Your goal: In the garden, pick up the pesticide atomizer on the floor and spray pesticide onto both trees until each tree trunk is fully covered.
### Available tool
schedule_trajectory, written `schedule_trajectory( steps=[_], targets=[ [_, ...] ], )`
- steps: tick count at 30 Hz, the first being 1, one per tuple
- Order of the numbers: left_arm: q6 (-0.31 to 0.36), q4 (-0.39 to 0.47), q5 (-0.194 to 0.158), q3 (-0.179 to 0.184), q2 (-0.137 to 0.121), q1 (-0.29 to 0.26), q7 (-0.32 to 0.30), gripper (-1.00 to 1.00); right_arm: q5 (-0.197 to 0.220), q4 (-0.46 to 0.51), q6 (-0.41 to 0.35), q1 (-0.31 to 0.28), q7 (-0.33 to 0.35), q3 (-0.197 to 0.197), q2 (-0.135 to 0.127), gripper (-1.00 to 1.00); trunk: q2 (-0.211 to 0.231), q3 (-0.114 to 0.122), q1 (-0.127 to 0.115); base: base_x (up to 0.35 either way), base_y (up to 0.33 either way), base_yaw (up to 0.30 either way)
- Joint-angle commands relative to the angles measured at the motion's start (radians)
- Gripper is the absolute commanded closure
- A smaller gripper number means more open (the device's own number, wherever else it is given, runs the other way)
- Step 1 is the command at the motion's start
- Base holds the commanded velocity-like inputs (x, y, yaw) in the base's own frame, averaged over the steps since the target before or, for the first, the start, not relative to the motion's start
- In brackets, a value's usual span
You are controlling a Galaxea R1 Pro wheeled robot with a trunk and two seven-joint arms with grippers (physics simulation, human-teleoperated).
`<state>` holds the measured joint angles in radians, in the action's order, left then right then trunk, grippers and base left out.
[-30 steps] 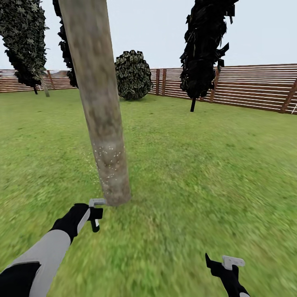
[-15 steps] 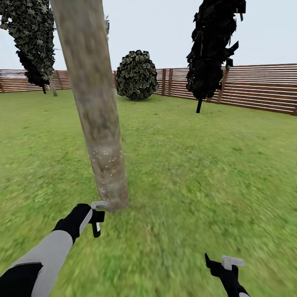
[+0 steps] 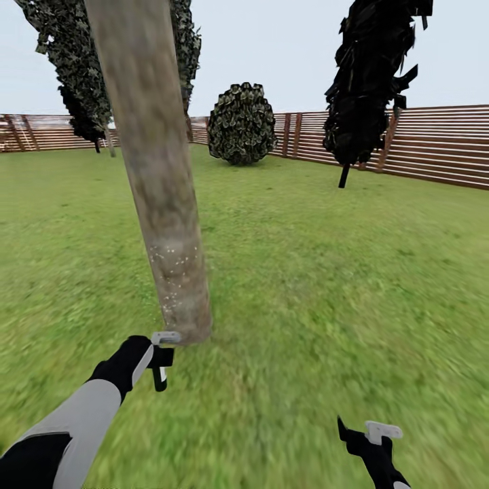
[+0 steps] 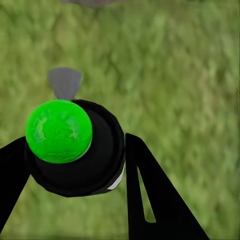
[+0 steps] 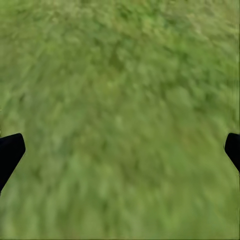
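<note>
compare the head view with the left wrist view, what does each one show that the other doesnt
Head view alone: the pale tree trunk with white pesticide specks low on it, the round bush, the black tree, the slat fence, and the right pincer low over the lawn.

Left wrist view alone: the pesticide atomizer's green top, seen end-on, with a black finger tight against the bottle's side.

Both: the grass, the left pincer and the black pesticide atomizer it grips.
</note>
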<state>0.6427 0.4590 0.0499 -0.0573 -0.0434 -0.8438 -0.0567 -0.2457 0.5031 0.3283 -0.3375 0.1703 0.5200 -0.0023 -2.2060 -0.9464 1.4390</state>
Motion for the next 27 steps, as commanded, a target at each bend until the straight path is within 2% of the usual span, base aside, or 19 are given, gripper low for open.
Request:
schedule_trajectory(
  steps=[1,4,8,13,27],
  targets=[
    [0.0,0.0,0.0,0.0,-0.001,0.001,0.0,1.0,0.0,0.0,0.0,0.0,0.0,0.0,0.0,-1.0,0.0,0.0,0.0,0.198,-0.222,0.278],
    [0.0,0.0,0.002,0.002,-0.004,0.011,0.0,1.0,0.0,0.0,0.0,0.0,0.0,0.0,0.0,-1.0,0.0,0.0,0.0,0.224,-0.205,0.229],
    [0.0,0.0,0.001,0.003,-0.003,0.013,0.0,1.0,0.0,0.0,0.0,0.0,0.0,0.0,0.0,-1.0,0.0,0.0,0.0,0.234,-0.198,0.037],
    [0.001,0.001,0.001,0.004,-0.001,0.013,0.0,1.0,0.0,0.0,0.0,0.0,0.0,0.0,0.0,-1.0,0.0,0.0,0.0,0.041,-0.26,0.054],
    [0.002,0.001,0.001,0.004,-0.001,0.014,0.0,1.0,-0.001,-0.001,0.0,0.0,0.0,0.0,0.001,-1.0,0.0,0.0,0.0,0.001,-0.273,0.268]
  ],
)
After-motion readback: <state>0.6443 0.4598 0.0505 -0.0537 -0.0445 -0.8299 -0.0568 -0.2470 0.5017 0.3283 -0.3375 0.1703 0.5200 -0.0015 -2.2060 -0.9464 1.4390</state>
